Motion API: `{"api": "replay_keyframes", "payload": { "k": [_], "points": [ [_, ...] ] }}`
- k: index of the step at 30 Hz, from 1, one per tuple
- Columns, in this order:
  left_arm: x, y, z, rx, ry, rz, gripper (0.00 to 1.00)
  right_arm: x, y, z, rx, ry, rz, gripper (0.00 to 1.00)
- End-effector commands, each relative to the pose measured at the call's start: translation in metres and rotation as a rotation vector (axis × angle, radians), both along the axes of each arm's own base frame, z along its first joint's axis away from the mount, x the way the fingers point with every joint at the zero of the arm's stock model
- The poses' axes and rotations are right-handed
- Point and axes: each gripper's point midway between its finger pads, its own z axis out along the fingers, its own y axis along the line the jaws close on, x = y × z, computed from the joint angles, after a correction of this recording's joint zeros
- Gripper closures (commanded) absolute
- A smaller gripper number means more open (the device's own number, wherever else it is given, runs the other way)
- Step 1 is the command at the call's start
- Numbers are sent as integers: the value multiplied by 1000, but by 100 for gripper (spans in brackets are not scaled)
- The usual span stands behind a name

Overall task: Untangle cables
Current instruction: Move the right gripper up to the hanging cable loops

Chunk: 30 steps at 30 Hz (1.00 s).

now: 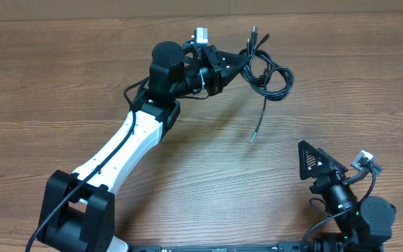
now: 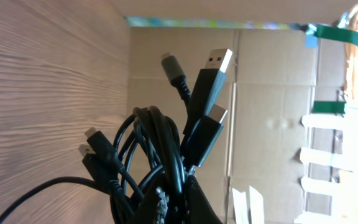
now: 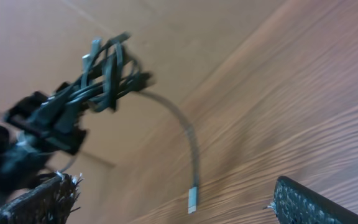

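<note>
**A light, limp knot held aloft, with one loose tail to work from**

Nearest us, at the lower right of the overhead view, our right gripper is released. Its dark, textured jaws are spread wide with nothing between them, well apart from the work.

Further up, near the middle of that view, a single strand droops from the bundle and ends in a small silvery plug tip. It hangs clear of the wood-grain table. We judge this free tail the best place to take hold. A grip just behind the rigid plug would keep the smooth jacket from sliding through.

Beyond it, in the upper middle, our left gripper is clenched on the cables, which hang off it as a clump of loops. The left wrist view shows thin, round, glossy black cords crossing over one another. A flat silver USB plug stands up at the centre, a smaller dark connector sits just below it, and tiny plugs poke out at the left.

We expect the bundle to be very light, soft and a little springy, keeping its curl. The plugs are hard and likely to snag in the loops. A sharp tug would probably only tighten the knot, so slow pulls suit it.

Farthest off stands a matte brown cardboard wall with strips of green tape.
</note>
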Motion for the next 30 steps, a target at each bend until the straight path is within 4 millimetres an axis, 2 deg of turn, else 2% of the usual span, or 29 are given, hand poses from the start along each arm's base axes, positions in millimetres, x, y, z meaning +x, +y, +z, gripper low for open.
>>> {"api": "replay_keyframes", "payload": {
  "k": [1, 5, 6, 11, 14, 17, 20, 24, 27, 30],
  "points": [
    [-4, -13, 27, -73, -38, -12, 96, -6, 20, 32, 55, -1, 118, 0],
    [-9, -20, 44, -117, -95, -16, 96, -4, 30, 54, 67, 13, 190, 0],
    [-11, -22, 47, -125, -108, -21, 96, -2, 36, 66, 71, 6, 230, 0],
    [-7, -22, 48, -138, -90, 9, 96, 10, 51, 103, 58, -109, 357, 0],
    [-2, -18, 58, -178, -97, 50, 96, 21, 49, 121, 66, -181, 349, 0],
    [3, -13, 71, -222, -121, 89, 96, 32, 43, 140, 206, -190, 304, 0],
    [2, -11, 84, -255, -172, 100, 96, 45, 39, 146, 335, -154, 291, 0],
    [0, -10, 94, -281, -208, 106, 96, 69, 41, 131, 509, -10, 298, 0],
    [-2, -15, 96, -292, -210, 118, 96, 76, 46, 137, 529, -32, 353, 1],
    [-9, -26, 97, -302, -205, 115, 96, 86, 46, 143, 590, -41, 380, 7]
  ]
}}
